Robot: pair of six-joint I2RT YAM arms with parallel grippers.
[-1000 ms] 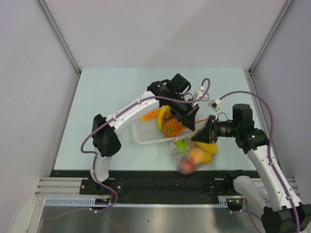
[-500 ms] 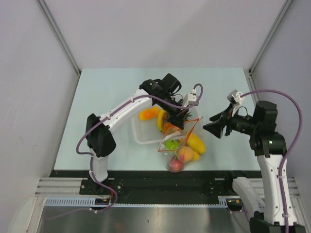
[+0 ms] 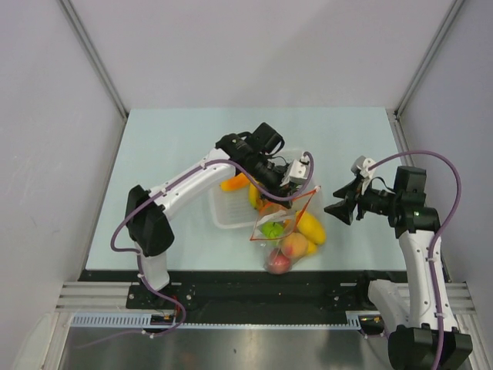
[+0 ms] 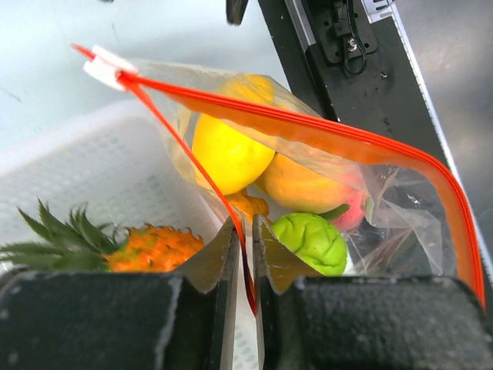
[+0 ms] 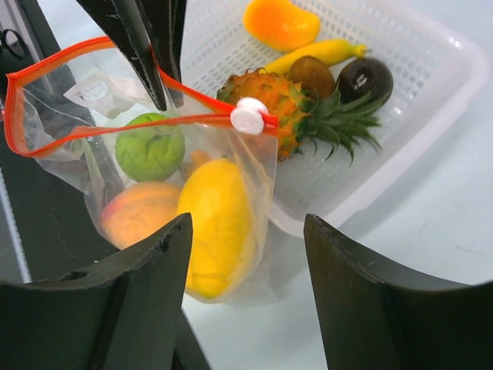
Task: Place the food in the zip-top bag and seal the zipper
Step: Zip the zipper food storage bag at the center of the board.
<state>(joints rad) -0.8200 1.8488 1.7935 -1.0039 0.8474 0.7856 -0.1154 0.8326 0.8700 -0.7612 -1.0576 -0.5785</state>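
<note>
Right wrist: bag holds green, orange, yellow fruit; basket holds pineapple, banana, dark pieces unclear; left claw clamps zipper, right claw apart.

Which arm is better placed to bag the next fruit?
Right: the right pincer is open and free, facing the pineapple in the basket; the left pincer is shut on the zipper, holding the bag open.

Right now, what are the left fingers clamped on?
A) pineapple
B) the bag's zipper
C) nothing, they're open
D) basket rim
B: in the left wrist view the left fingers are shut on the red-orange zipper at the mouth of the bag; the pineapple lies apart in the basket.
</note>
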